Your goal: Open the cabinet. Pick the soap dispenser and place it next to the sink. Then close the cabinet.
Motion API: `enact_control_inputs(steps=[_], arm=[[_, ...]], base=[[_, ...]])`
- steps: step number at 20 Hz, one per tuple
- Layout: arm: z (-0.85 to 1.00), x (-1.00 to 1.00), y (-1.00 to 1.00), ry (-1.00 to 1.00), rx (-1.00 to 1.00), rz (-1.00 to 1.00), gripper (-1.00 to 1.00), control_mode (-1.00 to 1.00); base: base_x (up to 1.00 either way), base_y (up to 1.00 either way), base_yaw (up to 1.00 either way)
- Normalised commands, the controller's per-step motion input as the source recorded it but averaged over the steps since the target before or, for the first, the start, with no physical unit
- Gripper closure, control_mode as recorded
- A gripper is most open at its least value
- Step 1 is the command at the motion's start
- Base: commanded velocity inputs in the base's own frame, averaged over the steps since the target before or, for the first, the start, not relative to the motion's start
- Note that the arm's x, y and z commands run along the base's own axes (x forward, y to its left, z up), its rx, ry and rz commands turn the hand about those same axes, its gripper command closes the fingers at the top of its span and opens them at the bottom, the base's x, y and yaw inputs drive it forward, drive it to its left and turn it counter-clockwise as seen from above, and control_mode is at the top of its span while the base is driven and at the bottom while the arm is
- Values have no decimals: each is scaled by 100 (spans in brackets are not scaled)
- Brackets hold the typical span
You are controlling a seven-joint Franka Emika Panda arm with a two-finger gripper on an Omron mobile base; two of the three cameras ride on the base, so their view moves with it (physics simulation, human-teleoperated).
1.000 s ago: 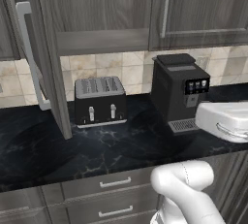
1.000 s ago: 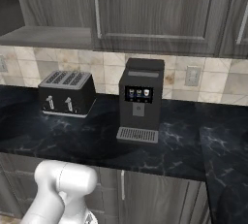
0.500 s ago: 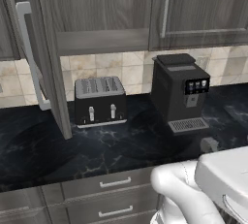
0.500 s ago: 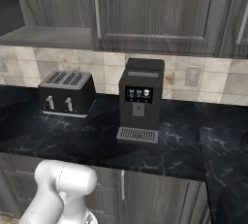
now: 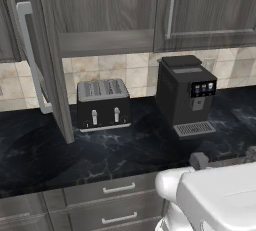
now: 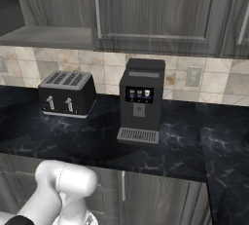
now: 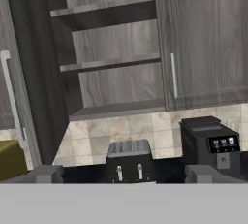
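While the dark grey-brown wood-grain wall cabinet (image 7: pixel 111 48) stands with its left door swung open, the two-finger gripper (image 7: pixel 121 173) hangs wide open, holding nothing.

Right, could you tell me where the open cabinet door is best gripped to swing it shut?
Grip the long vertical bar handle on the open door around mid-height, coming from its outer face: the bar stands off the panel there.

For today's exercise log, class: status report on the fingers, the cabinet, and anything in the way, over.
Fingers open, holding nothing. Cabinet: left door swung open, right door shut, visible shelves bare. Toaster and coffee machine stand on the counter below.
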Motion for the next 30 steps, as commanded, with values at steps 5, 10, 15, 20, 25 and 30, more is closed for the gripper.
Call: enact_control_inputs(steps=[5,10,15,20,25,30], arm=[[0,54,41,0,0,-17,-100,-100],[0,33,41,0,-1,-23,-100,-100],[-13,9,28,-4,-1,-22,-100,-100],[-36,31,9,-10,-3,-12,-100,-100],[-28,40,22,-2,-7,-5,-100,-100],[-1,18,38,0,-10,-4,-100,-100]], base=[[0,0,0],[0,0,0],[0,0,0],[0,0,0],[0,0,0],[0,0,0]])
